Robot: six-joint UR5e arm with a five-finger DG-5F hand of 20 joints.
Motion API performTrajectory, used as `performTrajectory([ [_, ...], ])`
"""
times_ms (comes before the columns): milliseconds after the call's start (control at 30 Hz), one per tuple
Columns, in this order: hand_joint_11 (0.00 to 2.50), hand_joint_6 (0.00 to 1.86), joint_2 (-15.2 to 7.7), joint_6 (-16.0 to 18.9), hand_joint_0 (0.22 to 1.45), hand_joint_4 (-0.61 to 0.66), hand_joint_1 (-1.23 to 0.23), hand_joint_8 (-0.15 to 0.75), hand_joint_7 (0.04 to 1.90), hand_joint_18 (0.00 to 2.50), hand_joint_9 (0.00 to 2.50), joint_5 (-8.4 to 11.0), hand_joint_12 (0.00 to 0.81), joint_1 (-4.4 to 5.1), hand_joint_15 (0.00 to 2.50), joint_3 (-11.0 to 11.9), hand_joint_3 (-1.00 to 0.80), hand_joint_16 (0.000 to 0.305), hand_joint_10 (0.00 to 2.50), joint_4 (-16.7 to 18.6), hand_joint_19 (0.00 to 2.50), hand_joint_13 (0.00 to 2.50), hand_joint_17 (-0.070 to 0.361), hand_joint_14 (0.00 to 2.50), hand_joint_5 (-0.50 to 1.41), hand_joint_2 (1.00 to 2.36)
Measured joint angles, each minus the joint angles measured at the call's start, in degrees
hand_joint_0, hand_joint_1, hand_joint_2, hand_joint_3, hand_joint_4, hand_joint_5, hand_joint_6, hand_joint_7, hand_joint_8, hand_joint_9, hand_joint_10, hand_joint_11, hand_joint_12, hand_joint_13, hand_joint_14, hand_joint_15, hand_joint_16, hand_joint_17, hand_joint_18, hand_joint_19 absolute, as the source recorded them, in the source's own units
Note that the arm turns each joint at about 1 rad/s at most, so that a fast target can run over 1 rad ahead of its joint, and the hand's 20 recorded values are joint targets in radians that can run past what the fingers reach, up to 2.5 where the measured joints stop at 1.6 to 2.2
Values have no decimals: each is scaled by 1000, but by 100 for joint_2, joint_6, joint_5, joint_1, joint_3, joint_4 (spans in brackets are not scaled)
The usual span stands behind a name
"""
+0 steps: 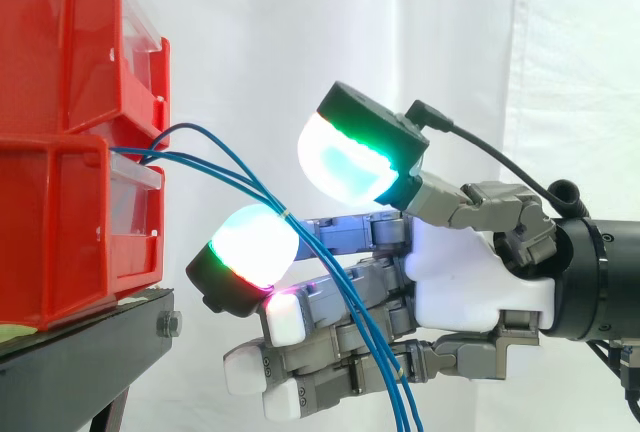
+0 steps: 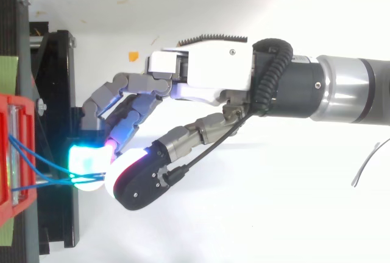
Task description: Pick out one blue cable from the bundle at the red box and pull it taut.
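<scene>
Blue cables (image 1: 197,128) come out between the two stacked red bins (image 1: 60,52) and sag in loose arcs to the right. They run between the thumb pad (image 1: 345,162) and a green-and-red glowing finger pad (image 1: 250,242), then hang down across the lower fingers. My hand (image 1: 465,272) reaches in from the right, level with the lower bin. From above, the cables (image 2: 42,183) converge where the thumb and that finger of the hand (image 2: 201,71) meet, just off the bin (image 2: 6,111). I cannot tell how many cables sit in the pinch.
The bins rest on a black stand (image 1: 90,337) whose edge (image 2: 58,92) lies just to the left of the fingertips. A white curtain hangs behind. A thin grey strand (image 2: 365,165) lies on the white surface at the far right.
</scene>
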Motion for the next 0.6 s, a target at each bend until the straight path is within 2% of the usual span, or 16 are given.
performTrajectory([
  [67,481,826,0,1,474,111,-693,241,802,491,985,-10,325,-7,348,19,-500,48,18,-29,495,722,108,15,-142,1000],
  [133,498,847,-1,1,534,78,-768,220,825,492,989,-16,304,-10,356,31,-500,44,18,-53,510,720,98,14,-144,1000],
  [233,509,882,-1,2,629,2,-784,201,848,521,1000,-22,285,-10,370,39,-453,41,20,-74,509,738,92,15,-146,1004],
  [433,533,947,-1,2,635,-99,-804,207,854,564,1046,-27,288,-12,383,47,-228,41,20,-80,528,770,92,17,-140,1021],
  [600,531,949,-1,2,634,-86,-803,218,865,573,1076,-47,292,-9,393,59,-205,41,22,-83,545,783,92,16,-136,1021],
])
